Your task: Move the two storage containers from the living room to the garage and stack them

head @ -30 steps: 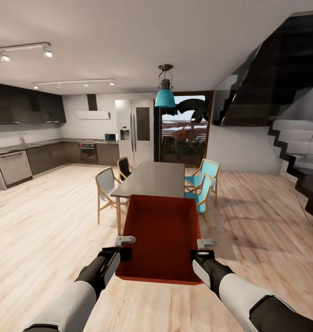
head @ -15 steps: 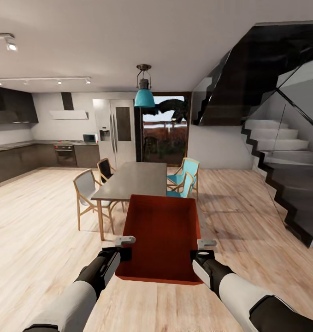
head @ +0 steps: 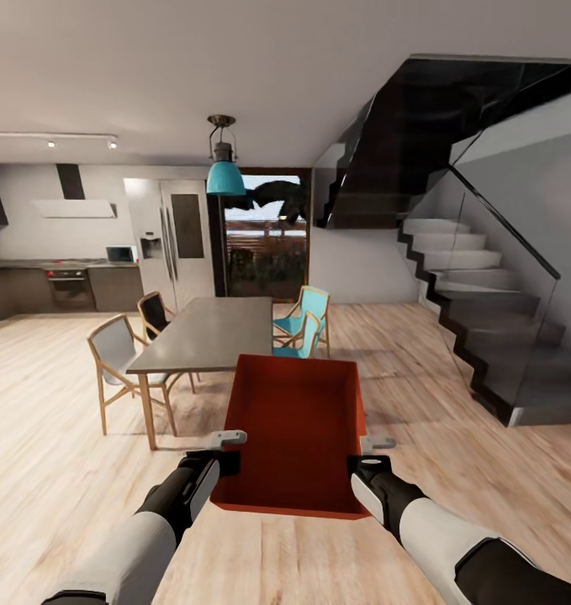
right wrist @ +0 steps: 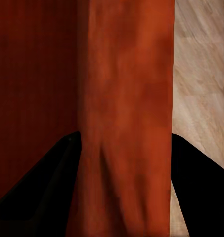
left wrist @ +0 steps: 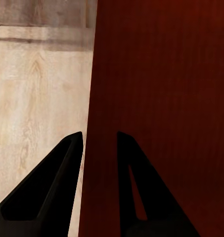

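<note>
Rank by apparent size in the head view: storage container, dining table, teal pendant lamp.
1. storage container, though nearest the camera, so inflated
2. dining table, looks close to it
3. teal pendant lamp, clearly smallest

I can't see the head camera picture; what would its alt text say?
Two robot arms carry an open orange-red storage container, the left gripper and right gripper clamped on its side walls, over a light wood floor. Ahead stand a grey dining table with chairs, a kitchen and a dark staircase.
</note>
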Available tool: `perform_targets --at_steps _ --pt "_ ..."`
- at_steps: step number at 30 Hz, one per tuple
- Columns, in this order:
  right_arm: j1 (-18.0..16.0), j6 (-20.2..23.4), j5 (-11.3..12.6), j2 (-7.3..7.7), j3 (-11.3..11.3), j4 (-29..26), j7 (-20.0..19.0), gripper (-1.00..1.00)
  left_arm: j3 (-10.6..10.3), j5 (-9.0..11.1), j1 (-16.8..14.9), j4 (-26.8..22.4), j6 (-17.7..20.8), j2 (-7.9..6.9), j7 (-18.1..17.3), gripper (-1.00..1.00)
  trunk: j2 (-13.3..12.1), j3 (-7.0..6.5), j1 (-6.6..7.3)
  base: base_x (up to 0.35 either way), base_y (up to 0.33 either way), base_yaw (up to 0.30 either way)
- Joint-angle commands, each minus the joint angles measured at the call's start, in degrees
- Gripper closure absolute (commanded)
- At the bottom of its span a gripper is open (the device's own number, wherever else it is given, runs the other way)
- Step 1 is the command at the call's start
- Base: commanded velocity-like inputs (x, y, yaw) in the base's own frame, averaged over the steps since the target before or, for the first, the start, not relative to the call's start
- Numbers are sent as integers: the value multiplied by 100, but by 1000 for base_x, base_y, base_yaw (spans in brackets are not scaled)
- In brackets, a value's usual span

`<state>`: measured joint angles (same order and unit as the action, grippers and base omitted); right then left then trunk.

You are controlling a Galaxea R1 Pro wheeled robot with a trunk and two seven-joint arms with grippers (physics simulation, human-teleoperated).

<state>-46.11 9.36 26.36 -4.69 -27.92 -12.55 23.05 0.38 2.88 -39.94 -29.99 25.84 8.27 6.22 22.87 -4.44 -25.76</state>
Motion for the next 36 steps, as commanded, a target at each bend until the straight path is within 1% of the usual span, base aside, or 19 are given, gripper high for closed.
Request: perform_targets --at_steps 1,36 --pt "-3 49 -105 -67 -10 -89 42 100 24 -60 4 -3 40 8 55 100 5 3 -2 0 0 -278" --pt "-3 49 -105 -67 -3 -89 42 100 24 -60 4 0 37 8 55 100 5 3 -2 0 0 -278"
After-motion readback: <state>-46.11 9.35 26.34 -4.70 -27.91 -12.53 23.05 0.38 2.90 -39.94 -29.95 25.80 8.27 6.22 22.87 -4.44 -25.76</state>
